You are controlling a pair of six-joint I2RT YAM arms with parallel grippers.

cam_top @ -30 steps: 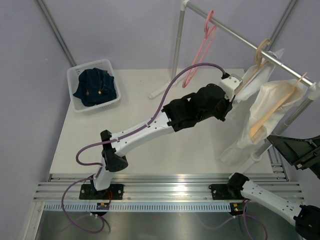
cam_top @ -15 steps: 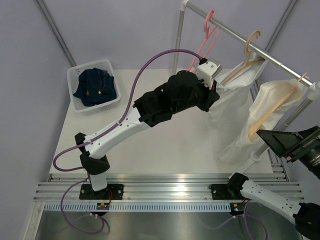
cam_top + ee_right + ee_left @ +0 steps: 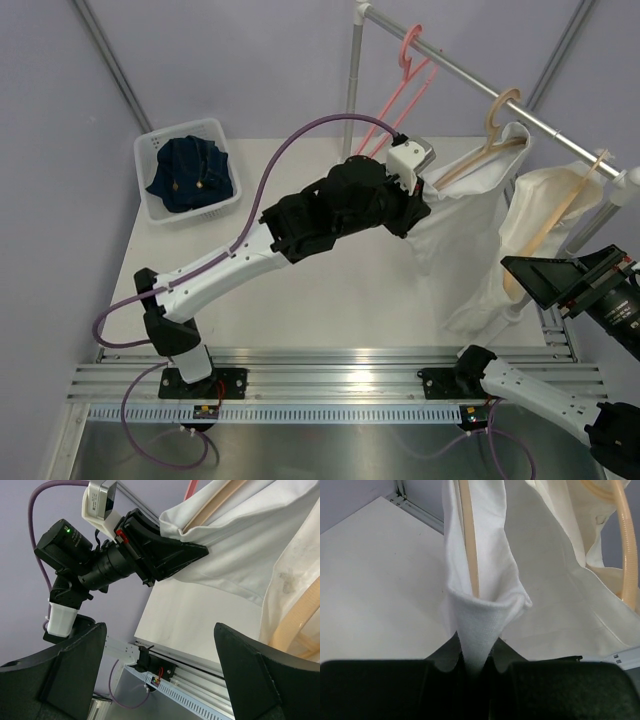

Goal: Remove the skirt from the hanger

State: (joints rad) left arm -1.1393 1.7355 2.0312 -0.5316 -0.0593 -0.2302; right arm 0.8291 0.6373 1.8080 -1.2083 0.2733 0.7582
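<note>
The white skirt (image 3: pixel 468 235) hangs on a wooden hanger (image 3: pixel 478 152) hooked over the metal rail (image 3: pixel 455 72). My left gripper (image 3: pixel 428 192) is shut on the skirt's upper left waistband corner. In the left wrist view the cloth (image 3: pixel 487 587) runs down between the closed left gripper (image 3: pixel 476 655), and the hanger arm (image 3: pixel 468 550) shows inside the waistband. My right gripper (image 3: pixel 545 280) stands wide open and empty to the right of the skirt. In the right wrist view its fingers (image 3: pixel 75 665) frame the table, with the skirt (image 3: pixel 240 545) above.
A second white garment (image 3: pixel 555 205) hangs on another wooden hanger (image 3: pixel 565 200) right of the skirt. An empty pink hanger (image 3: pixel 395 110) hangs near the rack's post (image 3: pixel 352 90). A white basket (image 3: pixel 150 152) with dark blue clothing sits at the far left.
My left arm has pulled the skirt's corner to the left, and the hanger has slid left along the rail. The right gripper has moved a little left and opened slightly wider.
</note>
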